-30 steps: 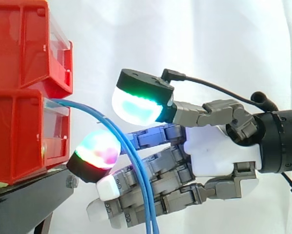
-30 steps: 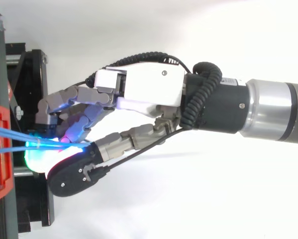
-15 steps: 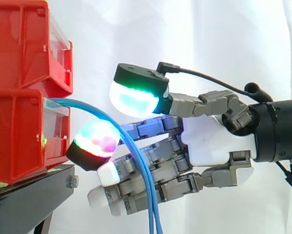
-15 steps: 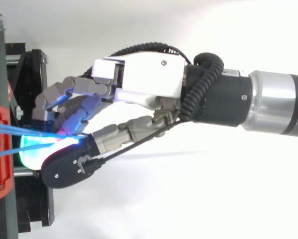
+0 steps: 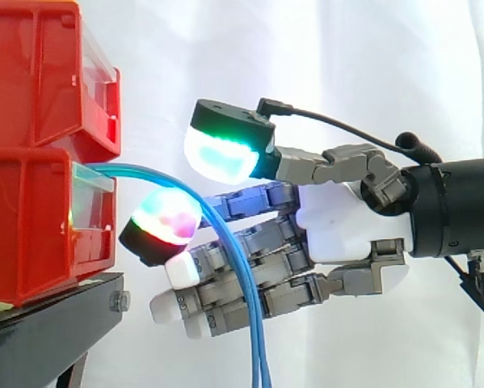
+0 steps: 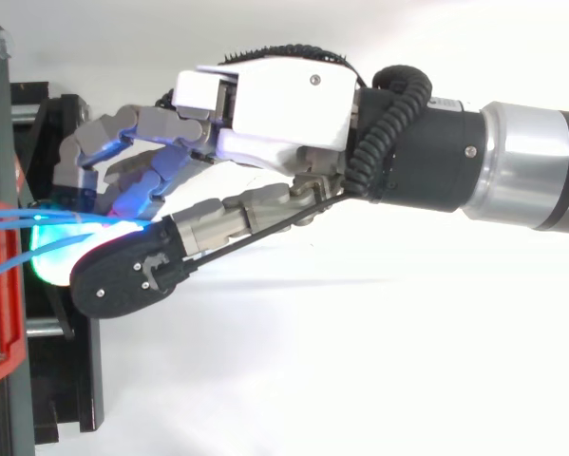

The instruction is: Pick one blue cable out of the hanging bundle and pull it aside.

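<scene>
Blue cables (image 5: 258, 360) arch out of the red bin (image 5: 31, 218): thin, light, floppy, probably slick, so best pinched just below the arch. The robot hand (image 5: 347, 230) is right at them; can't tell whether it grips one.

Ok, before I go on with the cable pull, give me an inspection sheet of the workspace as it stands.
Surface: black stand carrying stacked red bins.
Job's things: blue cables leave the lower bin, arch over and hang down close together.
Clutter: nothing seen.
Hand: hand reaches in from the right, open; thumb above the cables' arch, a glowing fingertip below it, no pinch visible.
Cables: in the side view the blue cables cross in front of the fingers.
Surroundings: white curtain behind.
</scene>
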Robot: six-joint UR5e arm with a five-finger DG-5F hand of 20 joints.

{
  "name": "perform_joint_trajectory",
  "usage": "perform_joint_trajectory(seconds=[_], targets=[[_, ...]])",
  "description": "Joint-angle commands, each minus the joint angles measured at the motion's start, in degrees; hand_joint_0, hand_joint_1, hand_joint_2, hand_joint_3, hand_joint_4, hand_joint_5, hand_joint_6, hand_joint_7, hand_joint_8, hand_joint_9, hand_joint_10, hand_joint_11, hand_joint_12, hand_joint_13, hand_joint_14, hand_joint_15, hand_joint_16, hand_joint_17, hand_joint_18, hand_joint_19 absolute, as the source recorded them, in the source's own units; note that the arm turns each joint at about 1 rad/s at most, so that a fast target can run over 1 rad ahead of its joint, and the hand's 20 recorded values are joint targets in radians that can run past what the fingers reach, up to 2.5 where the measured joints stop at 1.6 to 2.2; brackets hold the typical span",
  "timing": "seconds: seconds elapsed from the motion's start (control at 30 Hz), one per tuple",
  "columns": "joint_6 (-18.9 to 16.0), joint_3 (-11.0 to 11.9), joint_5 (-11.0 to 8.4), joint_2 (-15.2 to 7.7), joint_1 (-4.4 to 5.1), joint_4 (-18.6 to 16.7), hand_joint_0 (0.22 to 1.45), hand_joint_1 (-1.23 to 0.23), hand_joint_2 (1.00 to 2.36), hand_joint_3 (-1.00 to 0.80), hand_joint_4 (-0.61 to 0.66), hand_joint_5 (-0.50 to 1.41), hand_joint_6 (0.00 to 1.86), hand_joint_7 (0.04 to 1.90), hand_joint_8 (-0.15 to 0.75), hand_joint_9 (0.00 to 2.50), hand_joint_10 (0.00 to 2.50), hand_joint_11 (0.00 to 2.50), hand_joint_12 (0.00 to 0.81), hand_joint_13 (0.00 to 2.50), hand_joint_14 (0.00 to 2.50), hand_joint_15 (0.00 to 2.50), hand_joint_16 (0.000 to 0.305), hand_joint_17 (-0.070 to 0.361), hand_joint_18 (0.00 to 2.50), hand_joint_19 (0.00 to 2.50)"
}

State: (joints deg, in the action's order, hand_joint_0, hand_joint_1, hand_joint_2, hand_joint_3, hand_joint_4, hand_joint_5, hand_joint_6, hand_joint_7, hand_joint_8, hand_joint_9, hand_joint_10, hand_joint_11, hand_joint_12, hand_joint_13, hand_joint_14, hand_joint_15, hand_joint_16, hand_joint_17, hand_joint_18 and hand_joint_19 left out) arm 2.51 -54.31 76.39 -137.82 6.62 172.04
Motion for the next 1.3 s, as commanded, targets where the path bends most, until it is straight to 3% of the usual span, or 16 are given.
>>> perform_joint_trajectory(seconds=[0.0,0.13,0.3,0.37,0.47,0.53,0.63,0.7,0.93,1.03,1.13,1.27], targets=[[0.1,0.0,0.16,0.0,-0.20,0.0,0.58,-0.57,1.01,-0.35,0.08,-0.07,0.68,1.12,0.240,0.89,0.01,0.27,0.212,0.64,0.01,0.22,0.022,0.049,0.39,0.17],[0.3,0.0,0.25,0.0,-0.20,0.1,0.57,-0.61,1.02,-0.18,0.11,-0.13,0.90,0.85,0.260,0.87,0.01,0.40,0.235,0.64,0.01,0.26,0.025,0.057,0.40,0.18],[0.3,0.0,0.95,0.0,-0.38,0.8,0.60,-0.73,1.01,-0.10,0.05,-0.14,0.95,0.79,0.285,0.90,0.01,0.51,0.261,0.68,0.01,0.29,0.030,0.068,0.44,0.17],[0.2,0.0,1.13,0.0,-0.47,0.8,0.61,-0.74,1.01,-0.12,0.05,-0.14,0.95,0.77,0.283,0.90,0.01,0.52,0.257,0.67,0.01,0.30,0.029,0.066,0.43,0.18],[0.3,0.1,1.39,0.2,-0.55,1.2,0.58,-0.75,1.01,-0.33,0.10,-0.15,0.96,0.72,0.254,0.90,0.02,0.54,0.238,0.67,0.01,0.32,0.026,0.058,0.41,0.22],[0.4,0.1,1.48,0.5,-0.55,1.5,0.54,-0.63,1.00,-0.47,0.10,-0.13,0.94,0.74,0.258,0.95,0.02,0.53,0.243,0.69,0.01,0.32,0.027,0.062,0.43,0.23],[1.0,0.1,1.48,1.1,-0.73,2.1,0.56,-0.41,1.00,-0.45,0.07,-0.12,0.89,0.82,0.249,0.99,0.02,0.50,0.242,0.70,0.01,0.32,0.027,0.060,0.42,0.25],[1.4,0.1,1.48,1.5,-0.82,2.4,0.58,-0.40,1.01,-0.40,0.07,-0.11,0.88,0.86,0.249,1.00,0.02,0.50,0.237,0.69,0.01,0.32,0.026,0.059,0.42,0.26],[1.8,0.1,1.48,1.9,-1.17,3.0,0.59,-0.63,1.01,-0.13,0.08,-0.10,0.93,0.84,0.296,1.02,0.01,0.52,0.286,0.75,0.01,0.33,0.035,0.078,0.51,0.21],[1.8,0.1,1.48,1.9,-1.26,3.0,0.60,-0.68,1.01,-0.11,0.08,-0.10,0.93,0.83,0.300,1.01,0.02,0.53,0.284,0.76,0.01,0.33,0.035,0.078,0.52,0.21],[1.8,0.1,1.48,1.9,-1.35,2.9,0.63,-0.78,1.01,-0.05,-0.05,-0.12,0.95,0.86,0.285,0.99,0.02,0.56,0.277,0.75,0.01,0.34,0.034,0.077,0.52,0.22],[1.9,0.1,1.66,1.9,-1.61,2.9,0.67,-0.83,1.02,-0.08,-0.12,-0.13,0.97,0.91,0.253,0.94,0.02,0.57,0.251,0.72,0.01,0.36,0.029,0.066,0.49,0.25]])
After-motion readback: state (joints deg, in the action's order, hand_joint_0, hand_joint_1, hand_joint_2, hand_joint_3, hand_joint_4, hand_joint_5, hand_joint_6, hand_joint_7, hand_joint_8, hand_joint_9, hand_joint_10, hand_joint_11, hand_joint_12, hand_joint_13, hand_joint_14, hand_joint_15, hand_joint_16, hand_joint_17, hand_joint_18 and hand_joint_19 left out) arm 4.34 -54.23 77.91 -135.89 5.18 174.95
